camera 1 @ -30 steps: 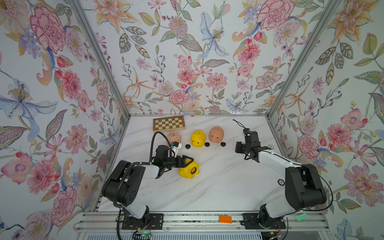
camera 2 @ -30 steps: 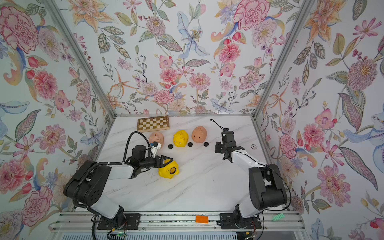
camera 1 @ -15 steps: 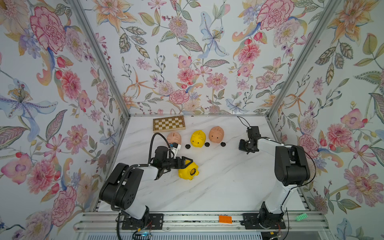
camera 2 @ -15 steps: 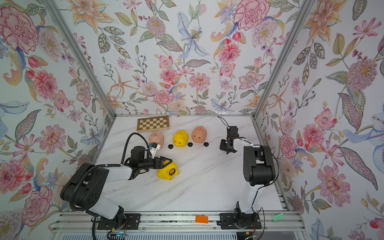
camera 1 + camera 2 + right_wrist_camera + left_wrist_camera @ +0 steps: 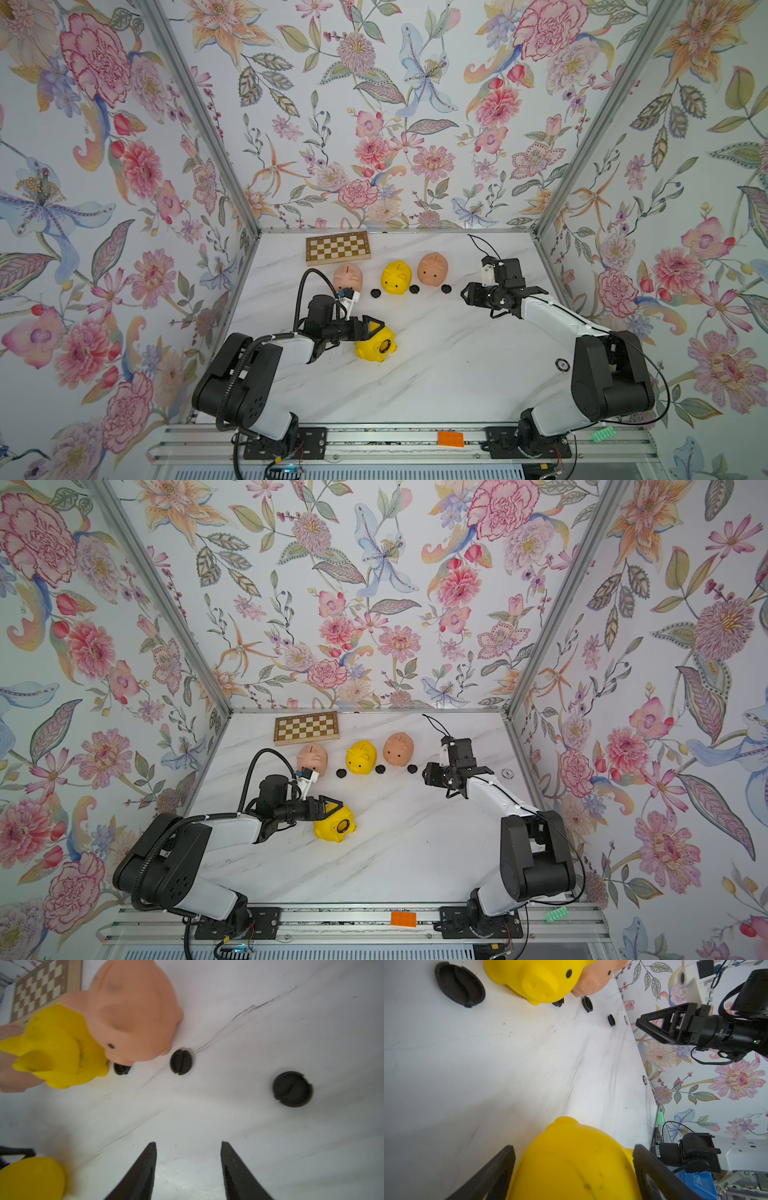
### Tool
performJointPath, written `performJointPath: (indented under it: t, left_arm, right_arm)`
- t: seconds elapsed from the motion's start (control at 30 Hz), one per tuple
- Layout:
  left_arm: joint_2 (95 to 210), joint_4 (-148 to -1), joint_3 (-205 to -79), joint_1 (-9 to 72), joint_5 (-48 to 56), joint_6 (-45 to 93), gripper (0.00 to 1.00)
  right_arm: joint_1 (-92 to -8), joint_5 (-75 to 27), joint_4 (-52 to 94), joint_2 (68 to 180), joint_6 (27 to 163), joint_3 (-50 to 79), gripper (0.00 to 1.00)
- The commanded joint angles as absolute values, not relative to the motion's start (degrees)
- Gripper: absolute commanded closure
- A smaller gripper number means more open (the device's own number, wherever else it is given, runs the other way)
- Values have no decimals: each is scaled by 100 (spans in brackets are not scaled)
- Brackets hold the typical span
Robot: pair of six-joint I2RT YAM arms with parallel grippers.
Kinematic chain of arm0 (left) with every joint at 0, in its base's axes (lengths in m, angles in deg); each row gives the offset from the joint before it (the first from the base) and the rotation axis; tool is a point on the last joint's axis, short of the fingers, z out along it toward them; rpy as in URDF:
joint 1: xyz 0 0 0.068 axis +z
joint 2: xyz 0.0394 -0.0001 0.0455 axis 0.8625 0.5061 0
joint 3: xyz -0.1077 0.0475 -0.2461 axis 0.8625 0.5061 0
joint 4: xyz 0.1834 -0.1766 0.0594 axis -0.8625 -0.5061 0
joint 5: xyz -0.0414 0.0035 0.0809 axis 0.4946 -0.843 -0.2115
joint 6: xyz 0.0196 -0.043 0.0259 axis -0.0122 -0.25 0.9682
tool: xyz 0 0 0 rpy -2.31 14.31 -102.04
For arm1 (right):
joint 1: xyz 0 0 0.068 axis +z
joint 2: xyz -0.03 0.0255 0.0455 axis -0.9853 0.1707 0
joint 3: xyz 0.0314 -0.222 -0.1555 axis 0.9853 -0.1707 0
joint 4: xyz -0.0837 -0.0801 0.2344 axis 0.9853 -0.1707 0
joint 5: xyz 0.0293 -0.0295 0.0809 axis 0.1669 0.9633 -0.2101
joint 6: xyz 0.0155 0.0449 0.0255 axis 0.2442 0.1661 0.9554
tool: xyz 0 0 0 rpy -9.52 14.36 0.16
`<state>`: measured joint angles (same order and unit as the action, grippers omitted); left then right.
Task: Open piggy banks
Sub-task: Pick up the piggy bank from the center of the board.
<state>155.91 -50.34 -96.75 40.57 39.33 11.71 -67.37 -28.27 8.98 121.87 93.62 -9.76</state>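
1. Both top views: front yellow piggy bank (image 5: pixel 376 347) lies on its side, middle of desk (image 5: pixel 436 374), plug hole open.
2. Left hand (image 5: pixel 573 1147) straddles it; gripping or loosened, cannot tell.
3. Right hand (image 5: pixel 188 1144), shut a second ago, now spread and empty; black plug (image 5: pixel 292 1088) sits on desk ahead. Fourth bank likely opened.
4. Three more banks (image 5: pixel 396 277) in back row.

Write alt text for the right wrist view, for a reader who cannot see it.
Open right gripper hovers empty above a white table. Beyond it lie three black plugs near a peach pig and a yellow pig, chessboard behind.
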Motion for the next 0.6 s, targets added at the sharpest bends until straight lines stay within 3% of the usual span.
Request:
performJointPath:
  t: [0.0,0.1,0.3,0.57]
  left_arm:
    - [15451,-5283,-9627,4124,3770,1187,7]
    - [15449,-5263,-9636,4127,3783,1182,7]
    - [15364,-5066,-9541,4123,3820,1100,6]
    - [15449,-4665,-9480,4123,3983,871,6]
  right_arm:
    - [-6159,-3896,1285,11763,9762,-1542,45]
    - [-5404,-4256,2163,11291,10494,-2127,38]
    - [-3868,-3857,4014,10870,11708,-2986,22]
    - [-2898,-3432,6111,11684,12607,-3344,20]
